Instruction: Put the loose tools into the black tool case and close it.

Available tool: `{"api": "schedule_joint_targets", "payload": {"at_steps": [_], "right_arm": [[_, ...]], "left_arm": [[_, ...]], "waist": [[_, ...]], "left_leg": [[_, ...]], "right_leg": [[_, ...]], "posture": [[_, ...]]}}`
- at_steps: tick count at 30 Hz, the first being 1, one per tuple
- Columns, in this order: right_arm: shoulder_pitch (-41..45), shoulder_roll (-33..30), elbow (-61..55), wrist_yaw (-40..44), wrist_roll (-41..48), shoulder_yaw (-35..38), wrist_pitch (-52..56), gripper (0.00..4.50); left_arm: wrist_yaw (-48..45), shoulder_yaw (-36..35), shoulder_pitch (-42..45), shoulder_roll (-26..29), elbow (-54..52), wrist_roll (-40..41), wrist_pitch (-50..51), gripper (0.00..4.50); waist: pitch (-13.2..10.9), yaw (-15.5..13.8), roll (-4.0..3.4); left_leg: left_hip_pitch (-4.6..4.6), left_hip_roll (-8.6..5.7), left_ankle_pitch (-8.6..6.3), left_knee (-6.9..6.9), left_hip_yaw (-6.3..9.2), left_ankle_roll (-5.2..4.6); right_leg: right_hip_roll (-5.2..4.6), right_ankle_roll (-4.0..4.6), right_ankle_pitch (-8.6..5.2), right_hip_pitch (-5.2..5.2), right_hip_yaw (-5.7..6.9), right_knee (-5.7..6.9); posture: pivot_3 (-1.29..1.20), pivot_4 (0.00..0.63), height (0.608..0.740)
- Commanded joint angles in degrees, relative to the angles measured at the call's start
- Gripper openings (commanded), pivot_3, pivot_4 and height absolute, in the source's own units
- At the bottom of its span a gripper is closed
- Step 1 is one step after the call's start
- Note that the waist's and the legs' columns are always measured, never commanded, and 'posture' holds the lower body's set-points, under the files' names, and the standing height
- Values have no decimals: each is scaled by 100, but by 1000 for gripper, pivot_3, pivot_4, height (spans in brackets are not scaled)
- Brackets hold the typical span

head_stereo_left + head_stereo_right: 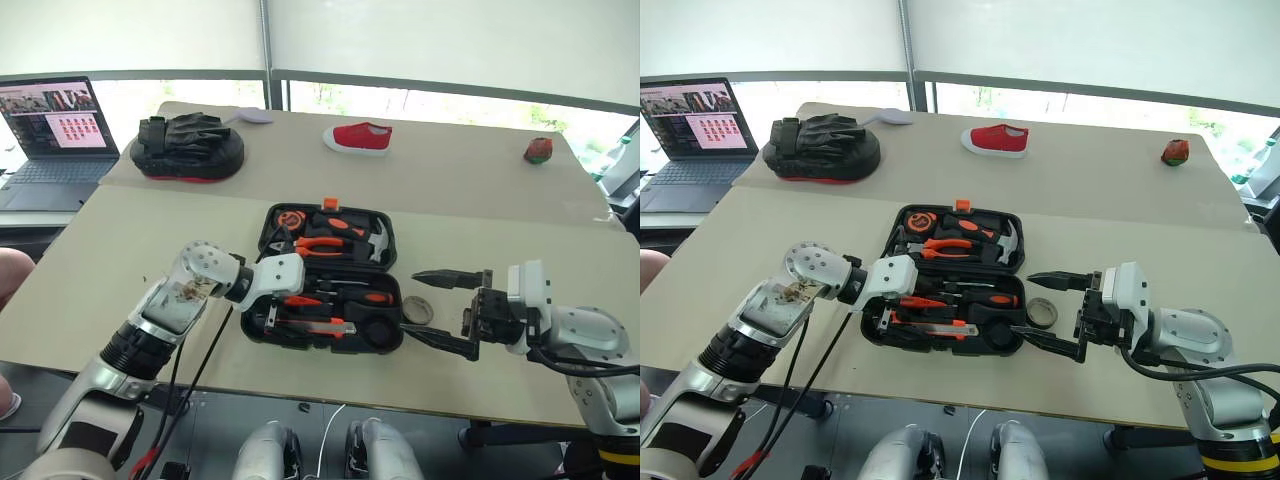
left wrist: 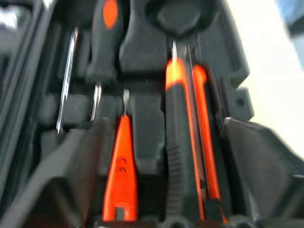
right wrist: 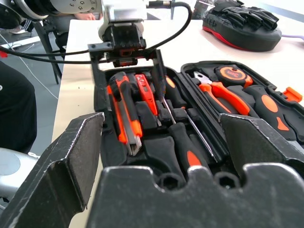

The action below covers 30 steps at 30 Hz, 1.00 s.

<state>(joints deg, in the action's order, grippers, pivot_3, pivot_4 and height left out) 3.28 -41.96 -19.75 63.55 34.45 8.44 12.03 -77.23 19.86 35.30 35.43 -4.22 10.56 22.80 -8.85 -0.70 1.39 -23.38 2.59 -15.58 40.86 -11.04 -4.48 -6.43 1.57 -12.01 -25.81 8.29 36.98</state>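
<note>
Case (image 1: 327, 280) open flat on desk (image 1: 120, 250), between both arms, lid half on the far side. Near half holding thin orange screwdriver (image 2: 121, 175), utility knife (image 2: 183, 142) and black-and-orange screwdrivers (image 1: 345, 296) in their slots. Far half holding pliers (image 1: 325, 245), hammer (image 1: 375, 245) and tape measure (image 1: 291, 218).

Left end effector (image 1: 270, 318) over the case's near-left corner, fingers spread wide, nothing between them; thin orange screwdriver directly below in the wrist view, apparently seated in its slot.

Right end effector (image 1: 440, 310) level beside the case's right edge, fingers spread wide, empty.

Tape roll (image 1: 417, 311) loose on desk, just right of the case, between the right fingers.

Judgement: task mostly done as to loading. Outstanding: tape roll into the round recess at near right, then lid folded over and orange latch (image 1: 330, 203) fastened.
</note>
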Motion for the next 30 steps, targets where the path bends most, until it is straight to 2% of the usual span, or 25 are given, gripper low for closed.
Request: {"api": "schedule_joint_targets", "payload": {"at_steps": [1, 4, 7, 10, 11, 12, 13, 17, 21, 25, 30], "right_arm": [[51, 61, -32, -17, -11, 13, -79, 4500], [52, 96, -9, -21, -29, -5, -99, 4500], [34, 131, 9, -28, -54, -16, -129, 4500], [-4, 175, 0, -48, -82, -13, -154, 4500], [-17, 190, -7, -55, -90, -10, -159, 4500], [-28, 201, -13, -58, -95, -7, -159, 4500], [-26, 210, -8, -63, -102, -8, -160, 4500], [-26, 227, 25, -54, -126, 9, -166, 4500], [-11, 241, 25, -55, -130, 16, -158, 4500], [-42, 241, -27, -68, -100, 18, -127, 4500], [-96, 241, -102, -104, -69, 36, -91, 4500]], "left_arm": [[-155, -609, 220, 9, -36, 656, 110, 4462], [-231, -780, 265, 40, 213, 739, -242, 4462], [-365, -816, 131, 86, 503, 619, -866, 3803], [-526, -688, -136, 168, 630, 508, -1271, 2658], [-586, -614, -229, 216, 661, 437, -1379, 2401], [-645, -576, -315, 230, 671, 419, -1450, 1922], [-632, -585, -376, 186, 685, 456, -1478, 1696], [-380, -382, -529, 63, 873, 114, -1682, 150], [-153, -216, -567, -3, 1093, -206, -1750, 150], [271, -146, -649, -204, 1274, -301, -1006, 150], [402, 48, -897, -229, 1282, -379, -718, 150]], "waist": [[0, 2, 0], [0, 4, 0], [0, 12, 0], [0, 12, -1], [0, 11, -1], [0, 10, -1], [0, 5, -1], [0, -18, -1], [3, -13, -6], [12, -67, -22], [31, -68, -51]], "left_leg": [[1, 0, 0, 0, 0, 0], [4, 1, 1, 0, 0, 2], [8, 0, 1, -2, -1, 2], [7, 0, 1, -2, -2, 3], [7, 0, 1, -2, -2, 3], [7, 0, 1, -2, -2, 3], [7, 0, 1, -2, -2, 3], [3, -1, 1, -1, -1, 3], [7, 0, 0, -2, 0, 1], [27, -1, -3, 0, 4, -3], [54, 0, -54, -1, 17, -32]], "right_leg": [[-1, 0, 0, 0, 0, 0], [-1, 0, 0, 0, -1, 2], [0, 0, 0, 3, -2, 2], [1, 1, 0, 3, -1, 2], [1, 1, 0, 2, -1, 2], [1, 1, 0, 2, 0, 2], [0, 1, 0, 2, 0, 2], [-5, 1, 0, 2, 3, 1], [-7, 1, 1, 4, 2, -1], [-15, -1, 0, 33, 9, -3], [-32, -6, 2, 68, 10, -24]], "posture": [[0, 150, 740], [0, 150, 740], [0, 150, 740], [0, 150, 740], [0, 150, 740], [0, 150, 740], [0, 150, 740], [0, 150, 740], [0, 150, 740], [0, 150, 740], [0, 150, 740]]}}
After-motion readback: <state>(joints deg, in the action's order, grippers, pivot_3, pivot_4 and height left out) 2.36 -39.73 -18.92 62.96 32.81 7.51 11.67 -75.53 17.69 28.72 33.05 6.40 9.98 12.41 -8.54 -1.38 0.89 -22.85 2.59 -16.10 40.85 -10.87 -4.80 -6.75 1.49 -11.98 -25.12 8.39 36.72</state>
